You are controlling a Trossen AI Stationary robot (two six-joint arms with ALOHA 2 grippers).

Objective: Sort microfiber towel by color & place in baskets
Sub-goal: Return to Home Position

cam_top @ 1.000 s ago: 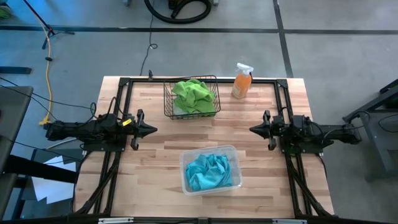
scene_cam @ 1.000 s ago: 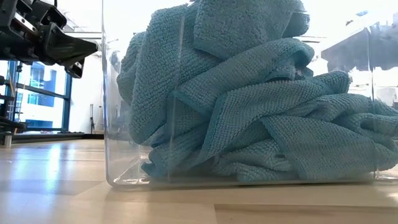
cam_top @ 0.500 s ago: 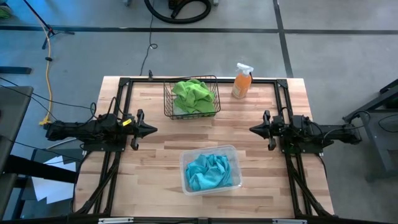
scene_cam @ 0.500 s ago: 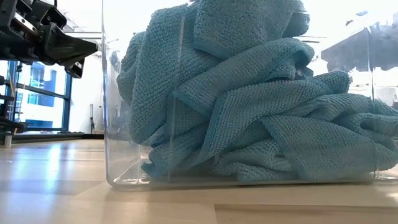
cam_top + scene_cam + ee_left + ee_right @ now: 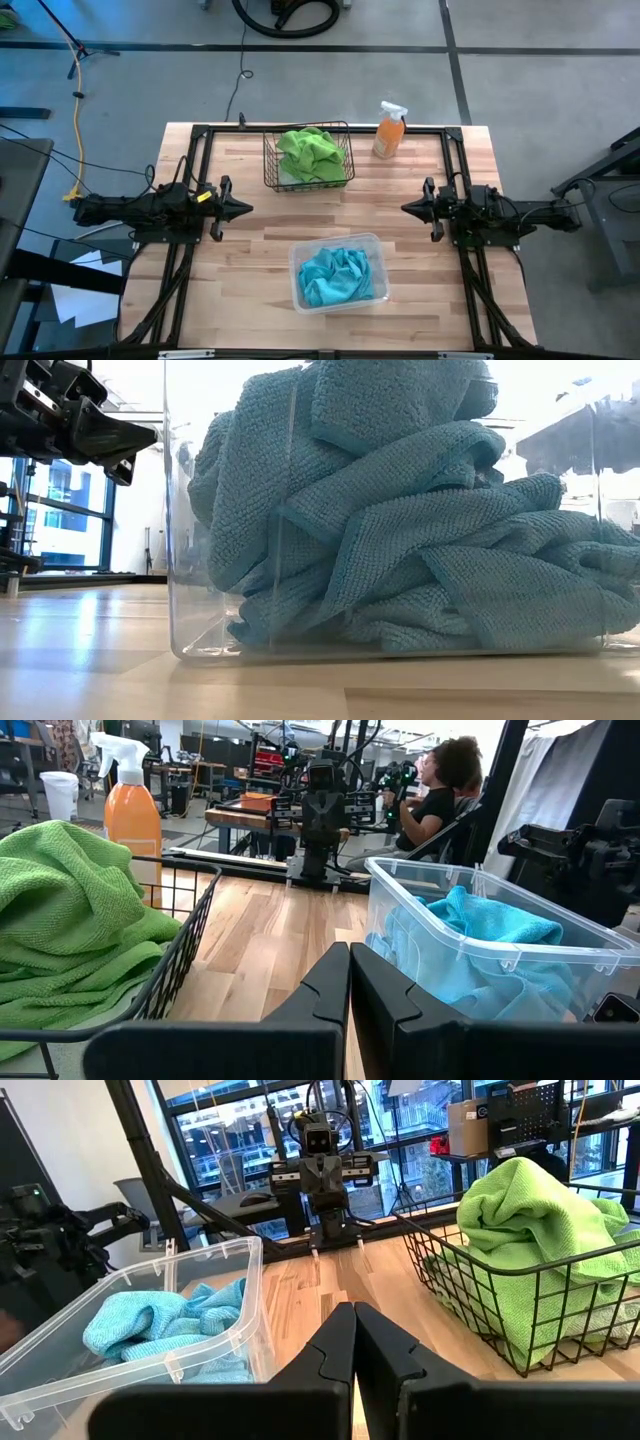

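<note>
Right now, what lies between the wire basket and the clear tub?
Nothing: the high view shows only bare table between the wire basket and the clear tub. Left gripper and right gripper wait at the sides.

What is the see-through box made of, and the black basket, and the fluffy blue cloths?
The clear tub looks like glossy hard plastic: the blue cloths show through its walls. The black basket seems thin metal wire, an open grid. The cloths look like soft microfiber, with a nubby looped weave.

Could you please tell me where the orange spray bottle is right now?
In the high view, the bottle stands near the table back edge, right of centre, just right of the wire basket.
</note>
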